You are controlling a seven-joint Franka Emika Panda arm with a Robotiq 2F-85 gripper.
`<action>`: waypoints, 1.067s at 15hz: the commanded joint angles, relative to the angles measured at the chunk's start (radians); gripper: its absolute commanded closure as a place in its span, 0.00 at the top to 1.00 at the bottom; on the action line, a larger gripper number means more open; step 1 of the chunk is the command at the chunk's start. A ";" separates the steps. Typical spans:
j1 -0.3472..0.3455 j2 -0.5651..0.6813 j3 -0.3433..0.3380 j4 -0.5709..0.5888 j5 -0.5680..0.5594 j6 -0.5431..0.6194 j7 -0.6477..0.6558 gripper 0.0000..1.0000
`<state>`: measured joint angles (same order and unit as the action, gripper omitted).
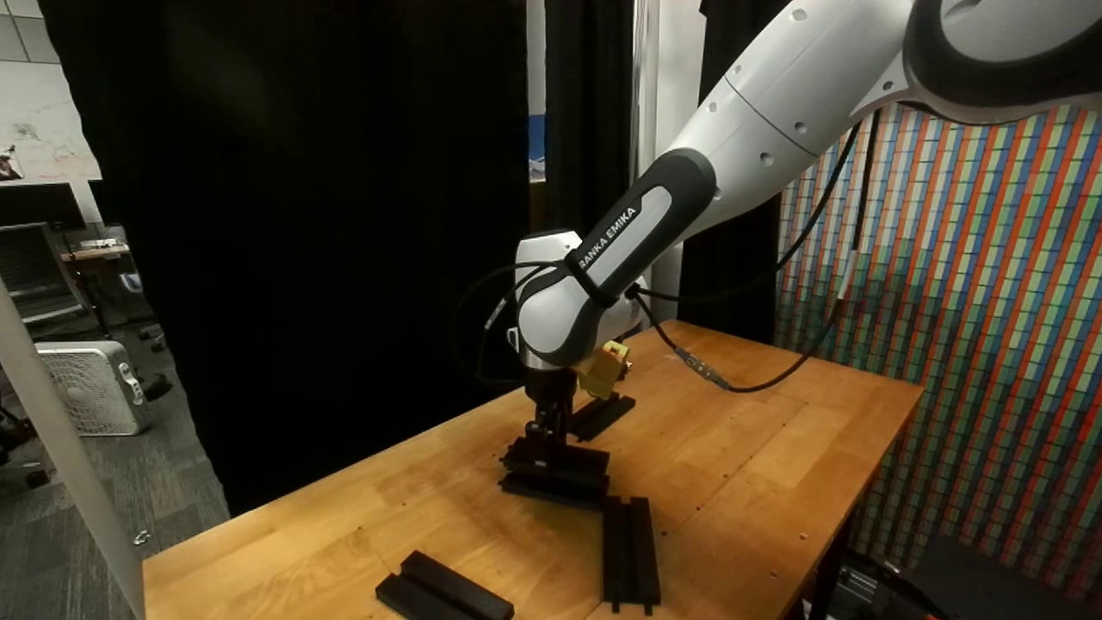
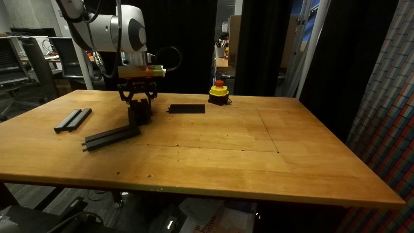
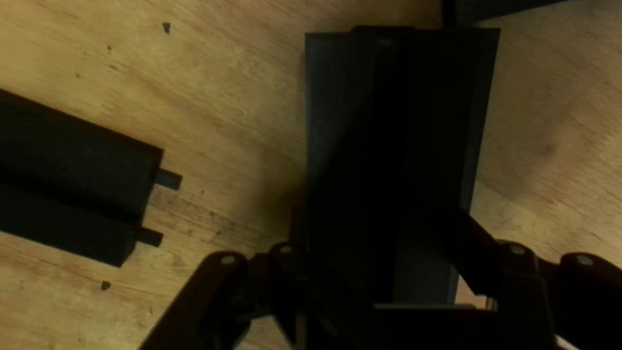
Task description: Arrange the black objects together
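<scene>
Nearest us in an exterior view, a grooved black piece (image 2: 113, 139) lies on the wooden table (image 2: 226, 174). Leftward in that view, apart from it, lies a second piece (image 2: 80, 120). Next comes the gripper (image 3: 381, 228), clamped on a third piece (image 3: 340, 107) that the nearest one crowds at its end (whether they touch, we cannot tell). Farther back we see a fourth piece (image 2: 187, 108), a red-topped yellow button (image 2: 219, 92) near it, and black curtains (image 2: 194, 48).
</scene>
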<state>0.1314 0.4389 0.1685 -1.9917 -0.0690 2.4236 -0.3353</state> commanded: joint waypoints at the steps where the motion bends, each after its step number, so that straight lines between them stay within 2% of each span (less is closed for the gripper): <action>1: 0.013 -0.015 -0.017 -0.001 -0.033 -0.004 0.061 0.46; 7: 0.039 -0.033 -0.021 -0.033 -0.072 0.002 0.148 0.46; 16: 0.056 -0.063 -0.021 -0.078 -0.075 0.016 0.203 0.46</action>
<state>0.1743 0.4249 0.1604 -2.0270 -0.1164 2.4232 -0.1700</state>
